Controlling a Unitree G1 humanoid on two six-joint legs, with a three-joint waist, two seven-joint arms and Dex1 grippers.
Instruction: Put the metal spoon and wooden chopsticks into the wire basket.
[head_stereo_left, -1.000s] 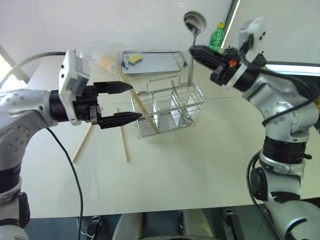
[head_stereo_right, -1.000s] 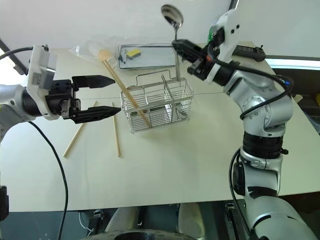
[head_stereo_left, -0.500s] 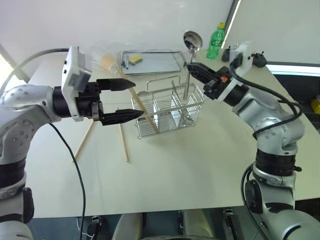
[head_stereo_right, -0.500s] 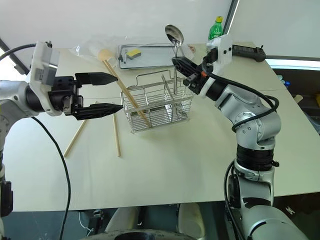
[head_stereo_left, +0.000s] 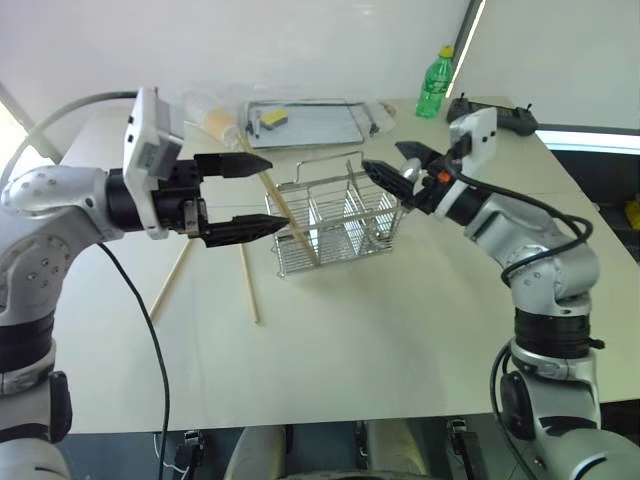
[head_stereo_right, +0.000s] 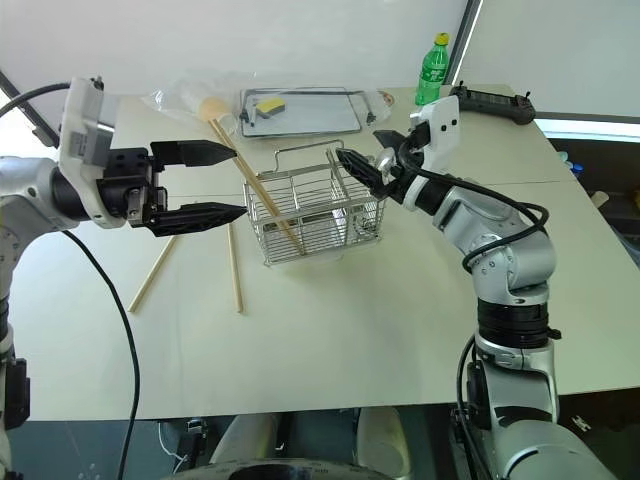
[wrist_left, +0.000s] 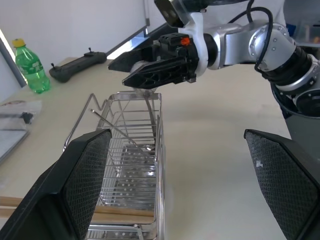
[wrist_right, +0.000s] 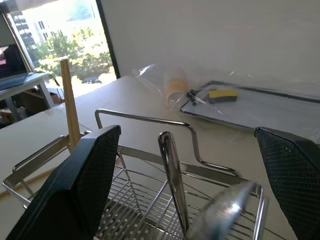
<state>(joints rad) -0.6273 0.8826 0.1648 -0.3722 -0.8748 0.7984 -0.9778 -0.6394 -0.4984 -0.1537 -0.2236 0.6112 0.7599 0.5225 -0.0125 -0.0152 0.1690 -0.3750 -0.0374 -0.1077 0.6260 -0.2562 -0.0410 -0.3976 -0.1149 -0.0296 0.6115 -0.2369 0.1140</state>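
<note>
The wire basket stands mid-table. Two wooden chopsticks lean in its left compartment; two more chopsticks lie flat on the table to its left. The metal spoon rests tilted inside the basket, its bowl up at the right end. My right gripper hovers open just above that end, fingers spread on either side of the bowl and not closed on it. My left gripper hangs open at the basket's left end, beside the leaning chopsticks, holding nothing.
A flat metal tray with a yellow sponge lies behind the basket, and a plastic bag with a cup is to its left. A green bottle and a black controller sit at the back right. The table's front edge lies near me.
My right gripper came down with the spoon, lowering its handle into the basket, then opened and let it go. The left gripper stayed put and open.
</note>
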